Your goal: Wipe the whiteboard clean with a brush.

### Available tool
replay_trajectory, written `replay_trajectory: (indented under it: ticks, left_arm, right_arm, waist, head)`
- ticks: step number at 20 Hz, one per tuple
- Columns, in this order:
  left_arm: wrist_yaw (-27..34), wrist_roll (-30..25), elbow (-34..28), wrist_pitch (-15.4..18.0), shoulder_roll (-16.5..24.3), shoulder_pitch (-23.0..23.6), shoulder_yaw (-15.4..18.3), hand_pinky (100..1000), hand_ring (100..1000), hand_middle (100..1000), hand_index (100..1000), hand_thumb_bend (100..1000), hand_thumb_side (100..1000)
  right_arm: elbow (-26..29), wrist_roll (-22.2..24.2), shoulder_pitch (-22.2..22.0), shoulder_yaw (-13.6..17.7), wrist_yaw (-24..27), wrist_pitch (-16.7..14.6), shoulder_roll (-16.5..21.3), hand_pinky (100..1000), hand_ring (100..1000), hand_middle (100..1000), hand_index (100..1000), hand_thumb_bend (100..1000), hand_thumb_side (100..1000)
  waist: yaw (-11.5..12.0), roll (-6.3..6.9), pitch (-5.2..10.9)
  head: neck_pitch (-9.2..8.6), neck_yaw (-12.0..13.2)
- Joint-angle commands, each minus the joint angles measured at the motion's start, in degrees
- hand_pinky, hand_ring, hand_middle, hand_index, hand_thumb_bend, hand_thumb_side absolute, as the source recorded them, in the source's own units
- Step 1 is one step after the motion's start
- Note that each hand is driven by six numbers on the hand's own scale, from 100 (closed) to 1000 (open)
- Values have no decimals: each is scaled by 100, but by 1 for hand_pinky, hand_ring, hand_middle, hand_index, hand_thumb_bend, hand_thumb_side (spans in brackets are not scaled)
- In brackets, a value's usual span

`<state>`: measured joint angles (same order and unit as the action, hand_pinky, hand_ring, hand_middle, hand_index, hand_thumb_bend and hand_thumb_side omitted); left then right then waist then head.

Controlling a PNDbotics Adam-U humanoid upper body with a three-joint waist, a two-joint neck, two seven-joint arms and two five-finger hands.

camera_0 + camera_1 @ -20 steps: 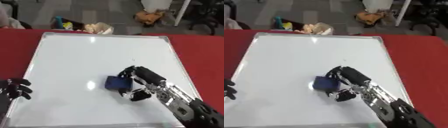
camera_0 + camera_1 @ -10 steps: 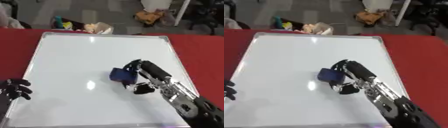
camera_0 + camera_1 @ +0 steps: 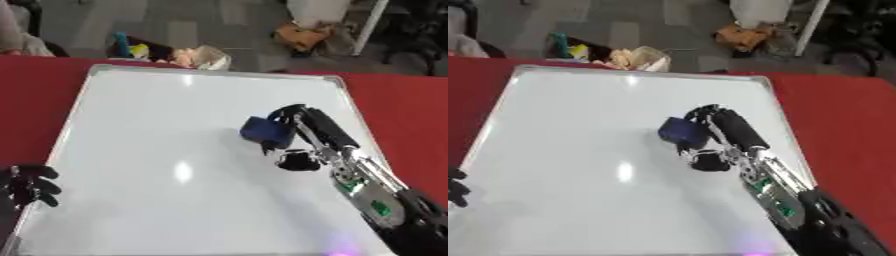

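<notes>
Curling round a small blue brush [image 3: 263, 131], the fingers [image 3: 285, 114] of the right hand [image 3: 302, 125] grasp it and hold it just above the whiteboard [image 3: 157, 150], a little right of the board's middle and slightly toward the far edge. The thumb side of that hand shows as a dark lump just below the brush, close to the surface. Behind the hand, the right arm [image 3: 376, 195] runs back toward the lower right corner, lying over the board's right-hand strip.

The board itself looks almost wholly white, with only glare spots showing, so I cannot make out any marks left on it. It lies on a red desk [image 3: 402, 105], framed in grey, its far edge near some clutter on the floor beyond.

At the lower left corner the left hand [image 3: 31, 184] rests idle beside the board's near left edge, its fingers relaxed and holding nothing.

Judging by this, the wiping step is under way. The next move calls for setting the brush flat on the surface and sweeping it across whatever part has not been covered, likely the left half and the far strip, without letting it tilt or slip off past the frame.
</notes>
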<state>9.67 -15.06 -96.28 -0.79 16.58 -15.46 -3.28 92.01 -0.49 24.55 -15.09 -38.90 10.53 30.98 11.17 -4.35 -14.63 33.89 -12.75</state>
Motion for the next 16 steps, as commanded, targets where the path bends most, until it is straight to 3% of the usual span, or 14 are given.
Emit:
replay_trajectory:
  ticks: [1, 16]
  left_arm:
    - [-11, -15, -134, 22, 82, -95, 36, 485, 546, 587, 661, 669, 936]
    - [-1, 6, -161, 47, 102, -132, 56, 485, 545, 587, 660, 672, 934]
  right_arm:
    - [-72, -158, 78, 169, 127, 135, 210, 637, 577, 529, 768, 209, 279]
    - [-439, -640, -97, 524, 539, 365, 430, 634, 576, 528, 762, 195, 284]
  waist:
    - [36, 29, 65]
    - [169, 41, 21]
  head:
    - [-89, 1]
    - [-108, 94]
